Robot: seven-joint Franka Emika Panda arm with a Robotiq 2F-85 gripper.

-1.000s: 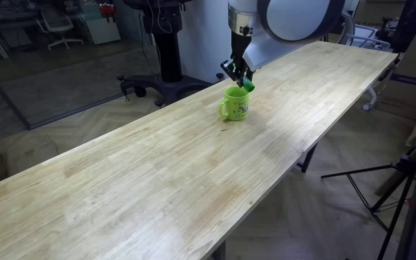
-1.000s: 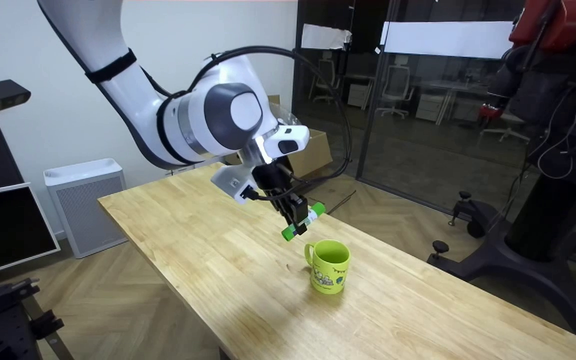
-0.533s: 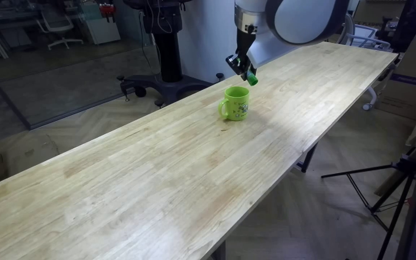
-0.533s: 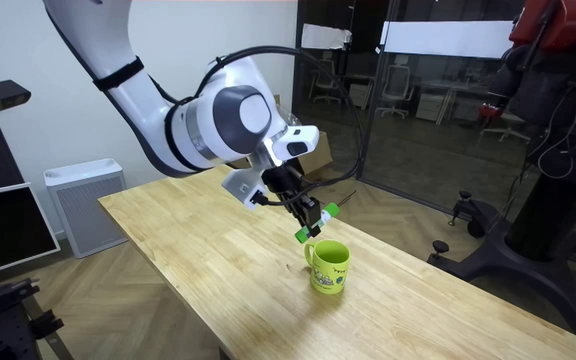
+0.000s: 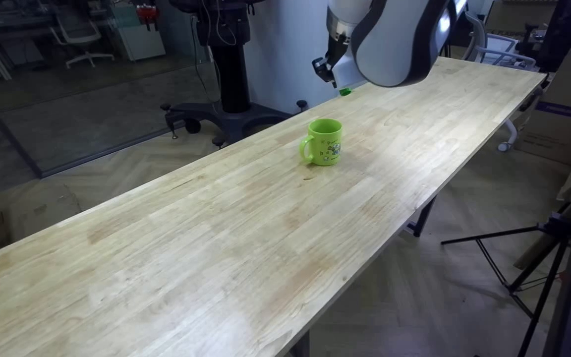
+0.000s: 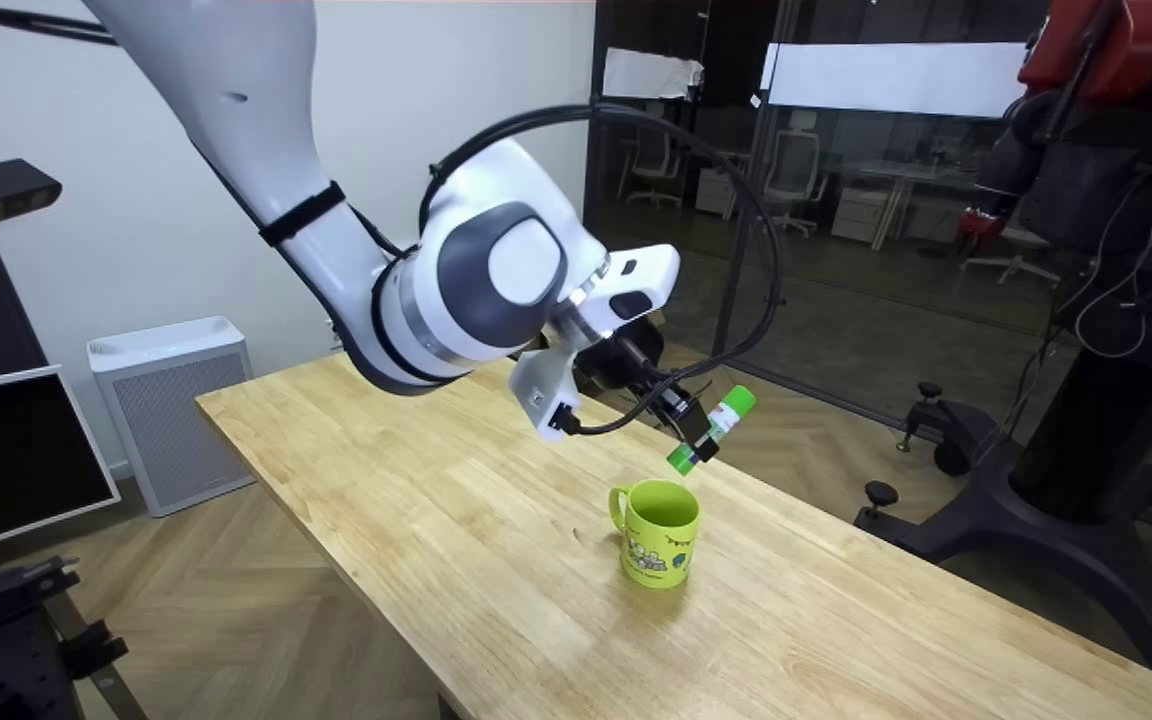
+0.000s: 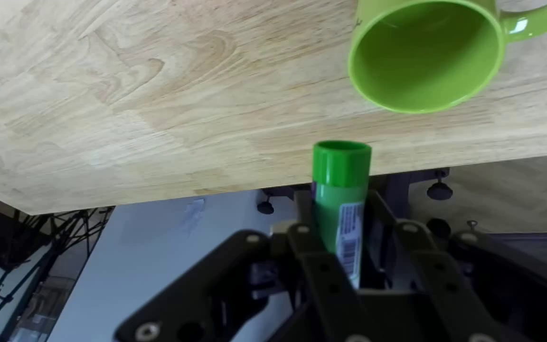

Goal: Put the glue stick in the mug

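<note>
over the pale wooden desk (image 5: 226,248) hangs the white arm (image 6: 521,265), its claw (image 7: 342,204) pinching a slim load. the lime-green mug (image 6: 658,555) stands upright on the desk, mouth upward. that load is the glue stick (image 6: 726,416), tilted, held above the desk, near the mug yet apart. i judge this the lining-up step: next, bring its lower end over the mouth, tip it steeper, lower it inside, then release.
</note>
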